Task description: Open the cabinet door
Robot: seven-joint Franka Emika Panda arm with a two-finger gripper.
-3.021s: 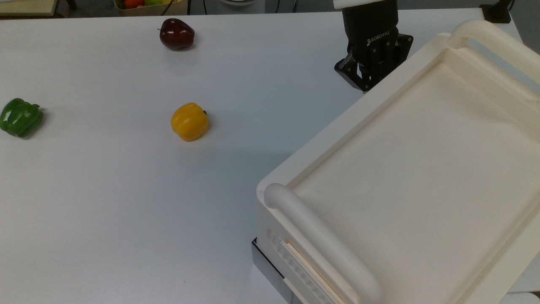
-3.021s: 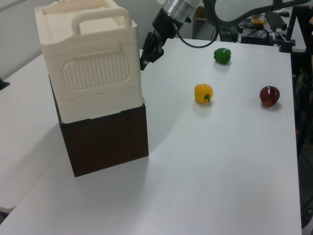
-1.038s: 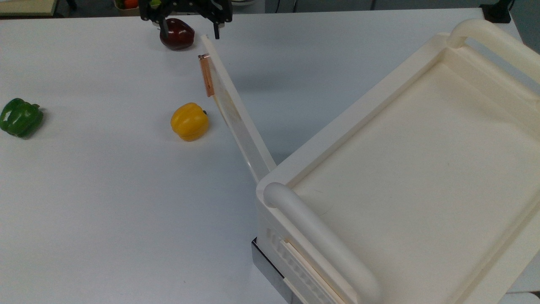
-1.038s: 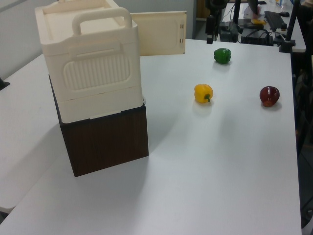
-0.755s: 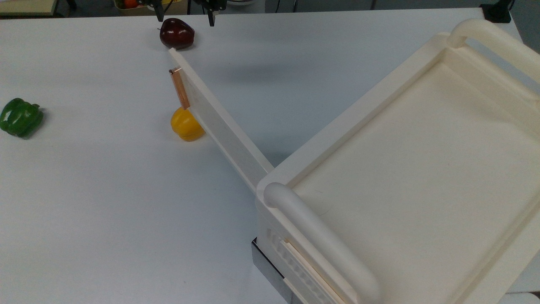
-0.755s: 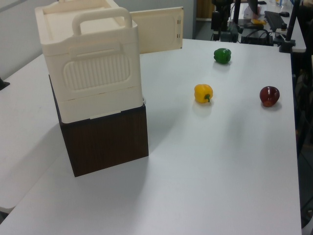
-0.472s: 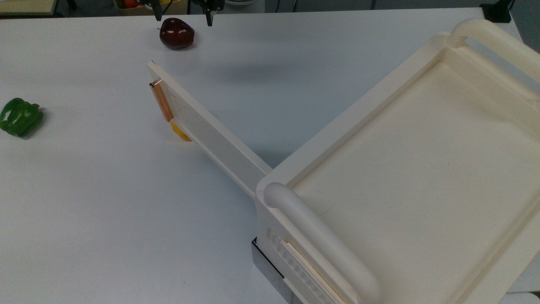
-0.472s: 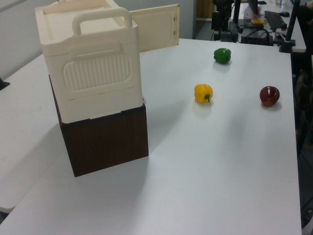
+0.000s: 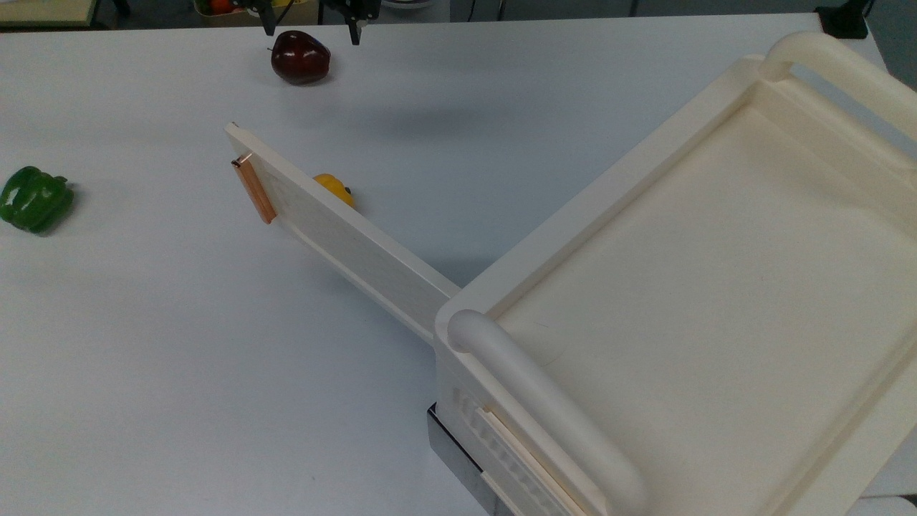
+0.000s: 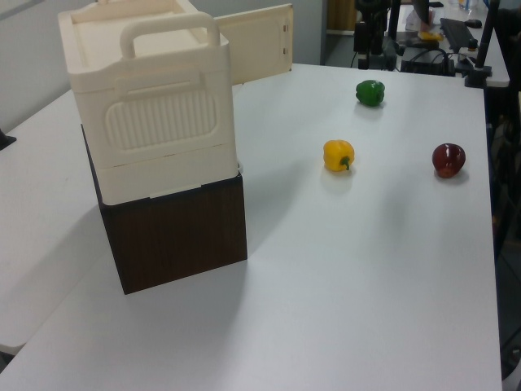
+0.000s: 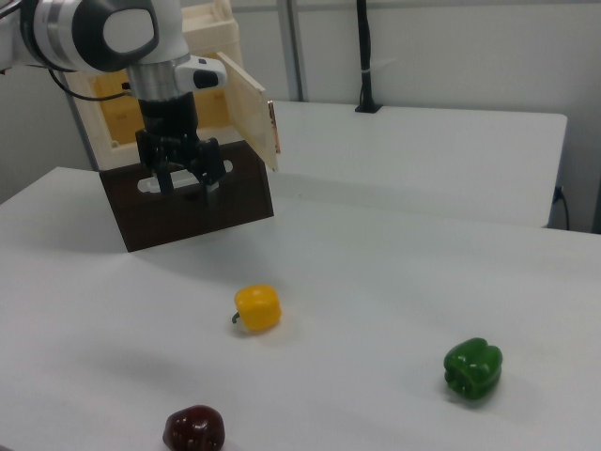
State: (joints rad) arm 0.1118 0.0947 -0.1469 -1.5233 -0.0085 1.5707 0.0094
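Hanging spread and empty, the pincer (image 11: 183,180) is clear of the door (image 11: 246,108), which stands open up beside it.

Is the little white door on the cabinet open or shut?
Open. The door sticks far out from the cabinet corner, its orange handle pointing away over the table.

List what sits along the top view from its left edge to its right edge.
Green pepper → copper handle on the cabinet door → cabinet. The red apple, the gripper above it and the yellow pepper overlap the door's span, so they are left out.
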